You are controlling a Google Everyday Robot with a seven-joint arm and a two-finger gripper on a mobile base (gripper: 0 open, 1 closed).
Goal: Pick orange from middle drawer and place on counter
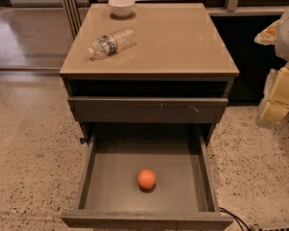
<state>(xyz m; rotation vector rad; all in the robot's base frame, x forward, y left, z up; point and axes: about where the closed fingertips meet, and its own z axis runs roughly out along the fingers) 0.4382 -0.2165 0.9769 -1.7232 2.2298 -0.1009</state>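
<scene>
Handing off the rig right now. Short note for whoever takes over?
Gripper: at the right edge of the view, beside the cabinet and far from the orange.
Orange: on the bottom of the open middle drawer, near the front centre.
Counter: white bowl at back left, plastic bottle lying on its side in front of it.
Done: drawer is open.
Left: reach in, grasp the orange, lift it out, set it on the counter.

Orange in open middle drawer; tool far right
</scene>
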